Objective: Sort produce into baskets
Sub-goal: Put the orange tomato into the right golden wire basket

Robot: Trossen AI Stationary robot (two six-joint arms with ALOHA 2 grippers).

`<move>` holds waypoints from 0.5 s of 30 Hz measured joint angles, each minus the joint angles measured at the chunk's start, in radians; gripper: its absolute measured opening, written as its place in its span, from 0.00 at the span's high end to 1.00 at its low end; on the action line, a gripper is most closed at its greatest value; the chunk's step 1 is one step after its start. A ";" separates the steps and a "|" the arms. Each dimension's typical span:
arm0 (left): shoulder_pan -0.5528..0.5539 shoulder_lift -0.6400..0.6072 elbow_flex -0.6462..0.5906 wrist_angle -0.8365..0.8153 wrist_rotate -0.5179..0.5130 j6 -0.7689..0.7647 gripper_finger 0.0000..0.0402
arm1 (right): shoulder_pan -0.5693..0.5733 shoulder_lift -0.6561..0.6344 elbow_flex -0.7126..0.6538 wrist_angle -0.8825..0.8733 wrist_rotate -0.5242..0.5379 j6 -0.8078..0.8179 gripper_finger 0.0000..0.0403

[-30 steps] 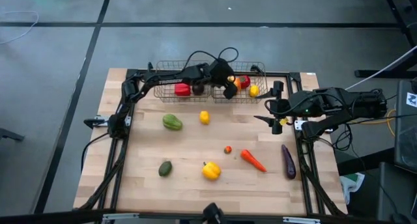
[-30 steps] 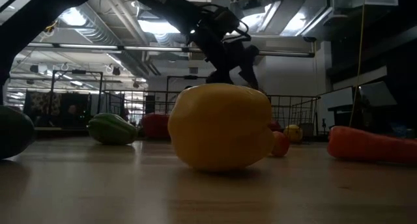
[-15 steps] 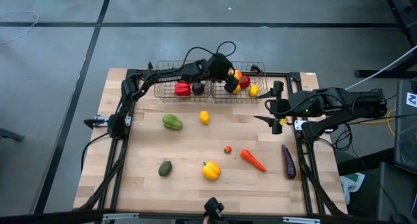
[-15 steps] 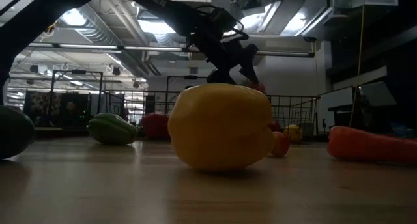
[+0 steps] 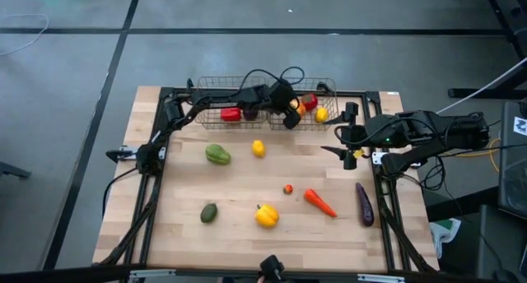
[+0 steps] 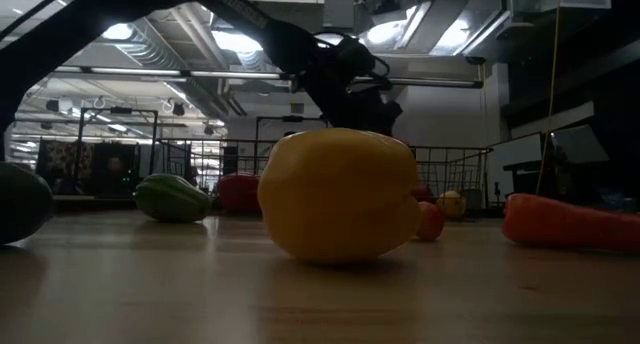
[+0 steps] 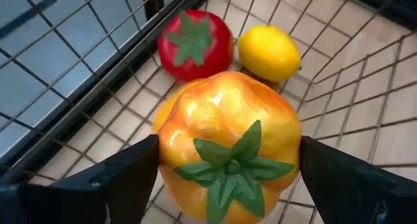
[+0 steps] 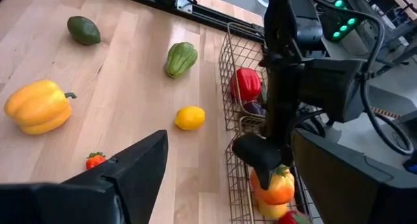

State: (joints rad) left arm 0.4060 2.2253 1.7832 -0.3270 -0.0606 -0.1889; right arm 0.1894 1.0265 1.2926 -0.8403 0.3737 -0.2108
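Note:
My left gripper (image 5: 290,113) reaches down into the right-hand wire basket (image 5: 328,89) at the table's far edge. It is shut on an orange-yellow pepper (image 7: 228,146). Beside the pepper in that basket lie a red tomato (image 7: 194,43) and a lemon (image 7: 268,52). The left-hand basket (image 5: 206,112) holds a red pepper (image 5: 230,114) and a dark piece. My right gripper (image 5: 346,151) hangs open above the table's right side, touching nothing. My left gripper pinches the orange-yellow pepper by two opposite sides (image 7: 164,152) between its two fingers, which slant downward from the table's left. The pepper's green stem end (image 7: 229,164) faces back toward the wrist. The pepper is low inside the basket; whether it rests on the wire floor, I cannot tell.
Loose on the wooden table lie a green pepper (image 5: 217,155), a lemon (image 5: 258,148), an avocado (image 5: 208,212), a yellow pepper (image 5: 266,215), a small tomato (image 5: 287,188), a carrot (image 5: 319,202) and an eggplant (image 5: 364,204). A black frame edges the table.
My left gripper has gone down into the right-hand basket with the orange-yellow pepper still between its fingers.

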 joint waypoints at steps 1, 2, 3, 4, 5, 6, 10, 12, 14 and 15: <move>-0.002 0.003 0.000 0.003 0.000 0.009 0.15 | 0.000 0.000 0.000 0.000 0.000 0.000 0.19; -0.005 0.009 0.001 0.003 -0.002 0.023 0.15 | 0.000 0.000 0.000 0.001 0.000 0.000 0.19; -0.008 0.014 0.002 0.007 -0.009 0.040 0.15 | 0.000 0.000 0.000 0.000 0.000 0.000 0.19; -0.012 0.015 0.003 0.013 -0.013 0.060 0.15 | 0.000 0.000 0.000 0.001 0.000 0.000 0.19; -0.014 0.015 0.003 0.012 -0.011 0.079 0.15 | 0.000 0.000 0.000 0.000 0.000 0.000 0.19; -0.017 0.015 0.003 0.008 -0.009 0.089 0.15 | 0.000 0.000 0.000 0.000 0.000 0.000 0.19; -0.020 0.016 0.003 0.009 -0.002 0.129 0.15 | 0.000 0.000 0.000 0.000 0.000 0.000 0.19; -0.020 0.016 0.003 0.008 0.002 0.154 0.15 | 0.000 0.000 0.000 0.000 0.000 0.000 0.19; -0.020 0.016 0.002 0.010 -0.004 0.161 0.15 | 0.000 0.000 0.000 0.000 0.000 0.000 0.19; -0.020 0.017 0.002 0.012 -0.013 0.156 0.15 | 0.000 0.000 0.000 0.000 0.000 0.000 0.19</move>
State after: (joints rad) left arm 0.3859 2.2424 1.7851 -0.3146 -0.0731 -0.0324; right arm 0.1894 1.0264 1.2926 -0.8403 0.3737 -0.2108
